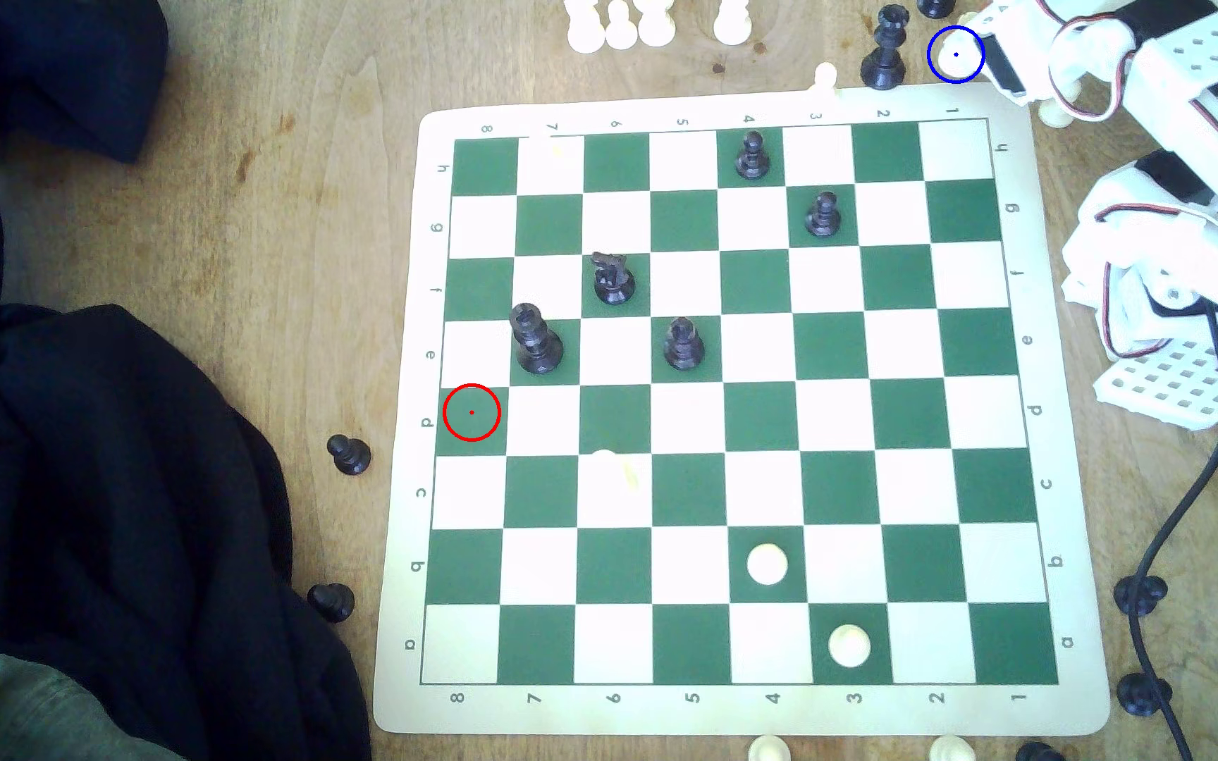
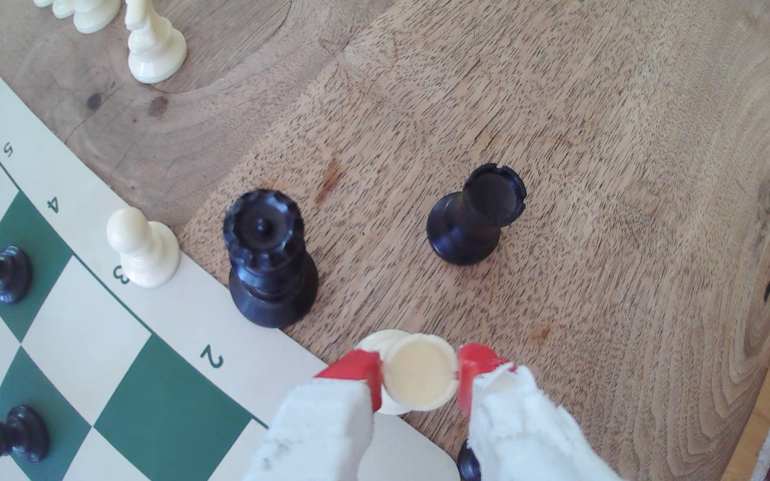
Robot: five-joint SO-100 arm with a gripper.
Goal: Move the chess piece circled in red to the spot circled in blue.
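The end effector (image 2: 420,377) pinches the chess piece (image 2: 420,372) between its red fingertips (image 2: 357,370). The chess piece sits within the spot (image 1: 956,54), on the desk (image 2: 559,138) just off the chessboard (image 2: 142,393) corner, near the black queen (image 2: 269,259).

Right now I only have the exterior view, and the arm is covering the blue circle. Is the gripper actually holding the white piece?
Observer: Yes. In the wrist view the gripper has its red fingertips pressed against both sides of the chess piece.
Operator: Is anything crowding it?
Observer: No. The black queen and the black rook both stand clear of the fingertips.
Operator: Is the piece down on the table?
Observer: I cannot tell. Its base peeks out just off the edge of the mat, but any contact with the wood is hidden.
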